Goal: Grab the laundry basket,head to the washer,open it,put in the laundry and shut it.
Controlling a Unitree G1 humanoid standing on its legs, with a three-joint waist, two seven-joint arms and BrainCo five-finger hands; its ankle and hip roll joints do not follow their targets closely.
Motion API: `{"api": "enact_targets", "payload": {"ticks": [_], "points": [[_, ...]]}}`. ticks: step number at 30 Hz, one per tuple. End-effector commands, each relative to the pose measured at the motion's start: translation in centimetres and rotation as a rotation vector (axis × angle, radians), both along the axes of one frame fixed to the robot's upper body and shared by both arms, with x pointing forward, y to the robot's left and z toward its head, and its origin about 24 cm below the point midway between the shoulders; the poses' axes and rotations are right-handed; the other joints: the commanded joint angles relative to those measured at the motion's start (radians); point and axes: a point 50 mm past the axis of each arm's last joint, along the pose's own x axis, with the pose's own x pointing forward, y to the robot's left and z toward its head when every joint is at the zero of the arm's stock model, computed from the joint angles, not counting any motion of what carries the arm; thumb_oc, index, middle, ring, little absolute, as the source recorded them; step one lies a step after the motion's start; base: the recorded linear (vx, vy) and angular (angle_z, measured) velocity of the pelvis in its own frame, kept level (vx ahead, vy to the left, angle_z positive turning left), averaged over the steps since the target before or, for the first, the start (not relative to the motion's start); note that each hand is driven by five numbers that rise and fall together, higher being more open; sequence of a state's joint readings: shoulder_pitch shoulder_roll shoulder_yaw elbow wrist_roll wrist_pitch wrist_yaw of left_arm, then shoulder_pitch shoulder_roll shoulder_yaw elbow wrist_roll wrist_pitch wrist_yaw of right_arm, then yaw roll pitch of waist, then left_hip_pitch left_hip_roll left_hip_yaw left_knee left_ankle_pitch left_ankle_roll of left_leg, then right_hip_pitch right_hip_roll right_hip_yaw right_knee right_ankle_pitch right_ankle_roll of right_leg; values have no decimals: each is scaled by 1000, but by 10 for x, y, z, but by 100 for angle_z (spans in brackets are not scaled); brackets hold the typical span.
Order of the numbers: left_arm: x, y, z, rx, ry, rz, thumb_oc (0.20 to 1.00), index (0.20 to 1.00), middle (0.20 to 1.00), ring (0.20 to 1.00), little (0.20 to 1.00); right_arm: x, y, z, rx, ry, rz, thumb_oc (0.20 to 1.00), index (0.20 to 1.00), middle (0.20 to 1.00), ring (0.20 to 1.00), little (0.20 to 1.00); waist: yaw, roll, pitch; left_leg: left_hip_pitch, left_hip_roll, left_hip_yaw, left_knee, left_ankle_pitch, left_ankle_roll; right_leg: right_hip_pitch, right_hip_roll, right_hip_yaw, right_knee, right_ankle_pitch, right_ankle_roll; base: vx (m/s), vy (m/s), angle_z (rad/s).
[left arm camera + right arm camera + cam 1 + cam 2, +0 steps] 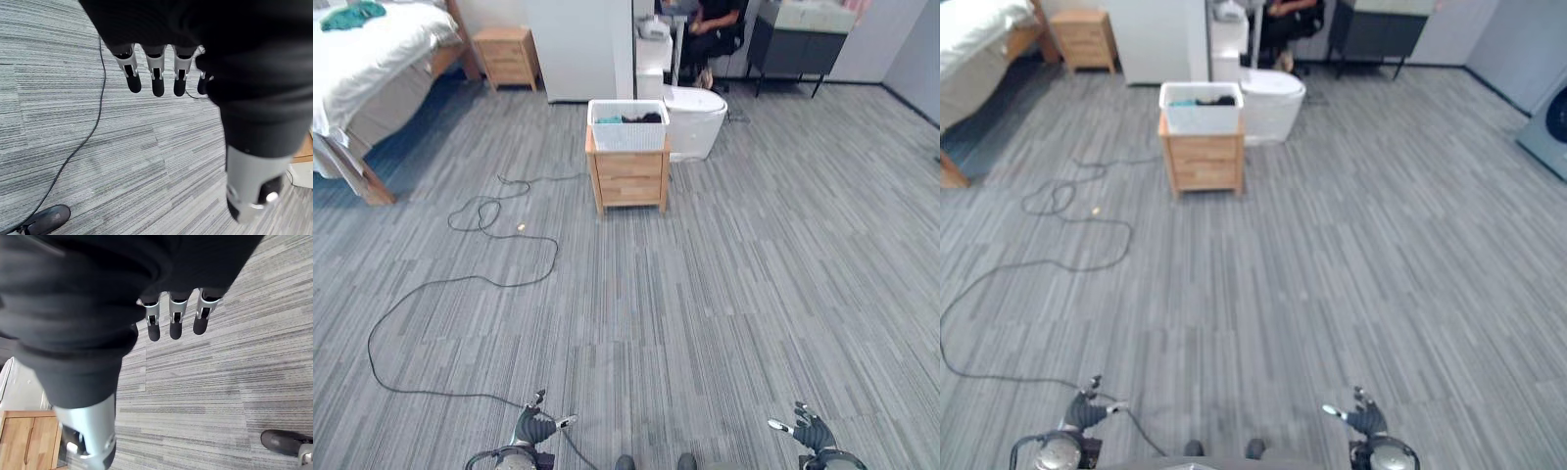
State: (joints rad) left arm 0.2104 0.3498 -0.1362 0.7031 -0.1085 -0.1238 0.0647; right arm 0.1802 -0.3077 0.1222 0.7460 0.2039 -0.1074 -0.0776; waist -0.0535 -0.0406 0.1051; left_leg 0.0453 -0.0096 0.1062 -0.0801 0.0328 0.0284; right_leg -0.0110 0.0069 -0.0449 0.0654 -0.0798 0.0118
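Across grey striped carpet (724, 274), upper centre, a white laundry basket (628, 125) tops a wooden nightstand (628, 178) (bed (372, 59) upper left); left hand (534, 425) and right hand (811, 429) hang empty, fingers relaxed.

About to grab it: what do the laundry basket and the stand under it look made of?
Laundry basket: white, apparently plastic, with finely perforated mesh-like walls and a smooth rim. Nightstand beneath: light wood or wood veneer, matte, grain visible on its drawer fronts.
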Motion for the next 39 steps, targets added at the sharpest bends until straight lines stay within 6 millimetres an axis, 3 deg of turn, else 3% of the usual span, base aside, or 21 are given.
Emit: {"api": "enact_targets", "payload": {"ticks": [1, 12, 20, 24, 28, 33, 38, 39], "points": [[18, 12, 17, -35, -146, 106, 1000, 1000, 1000, 1000, 1000, 28, -1, 18, 13, -129, 29, 1000, 1000, 1000, 1000, 1000, -2, -27, 16, 65, -7, -24, -4, -92, -31, 66, -64, 18, -90, 51, 102, 0, 0, 0], [13, 17, 16, -43, -131, 133, 1000, 1000, 1000, 1000, 1000, 31, 2, 18, 13, -127, 44, 1000, 1000, 1000, 1000, 1000, 15, -38, 29, 60, -12, -30, 15, -109, -23, 68, -72, 5, -70, 41, 107, 25, 29, 1], [28, 21, 26, -27, -185, 133, 1000, 1000, 1000, 1000, 1000, 47, 7, 25, 29, -183, 25, 1000, 1000, 1000, 1000, 1000, 32, -53, 59, -4, -29, -26, 127, -161, -1, 23, -90, 16, 5, 30, 122, 20, 72, -3], [35, 23, 32, -26, -221, 142, 1000, 1000, 1000, 1000, 1000, 54, 12, 28, 39, -209, 30, 1000, 1000, 1000, 1000, 1000, 41, -60, 81, -32, -42, -32, 187, -192, 15, -18, -98, 25, 86, 34, 141, 32, 97, -17], [46, 19, 37, -22, -249, 105, 1000, 1000, 1000, 1000, 1000, 66, 22, 33, 50, -244, 70, 1000, 1000, 1000, 1000, 1000, 33, -50, 114, -13, -45, -40, 198, -219, 32, -145, -81, 5, 291, 67, 160, 99, 121, -3], [46, 11, 33, -51, -242, 103, 1000, 1000, 1000, 1000, 1000, 73, 25, 38, 24, -261, 122, 1000, 1000, 1000, 1000, 1000, 20, -39, 124, 85, -66, -52, 154, -254, 33, -226, -89, -107, 132, 96, 132, 231, -1, 4], [48, 4, 31, -65, -243, 83, 1000, 1000, 1000, 1000, 1000, 68, 23, 36, 11, -250, 129, 1000, 1000, 1000, 1000, 1000, 2, -38, 122, 131, -76, -87, 160, -287, 21, -226, -92, -118, 49, 116, 138, 225, -98, 24], [47, 2, 30, -66, -237, 68, 1000, 1000, 1000, 1000, 1000, 66, 22, 35, 10, -243, 129, 1000, 1000, 1000, 1000, 1000, 0, -40, 110, 140, -77, -91, 160, -293, 16, -211, -88, -106, 34, 120, 125, 270, -148, 70]]}}
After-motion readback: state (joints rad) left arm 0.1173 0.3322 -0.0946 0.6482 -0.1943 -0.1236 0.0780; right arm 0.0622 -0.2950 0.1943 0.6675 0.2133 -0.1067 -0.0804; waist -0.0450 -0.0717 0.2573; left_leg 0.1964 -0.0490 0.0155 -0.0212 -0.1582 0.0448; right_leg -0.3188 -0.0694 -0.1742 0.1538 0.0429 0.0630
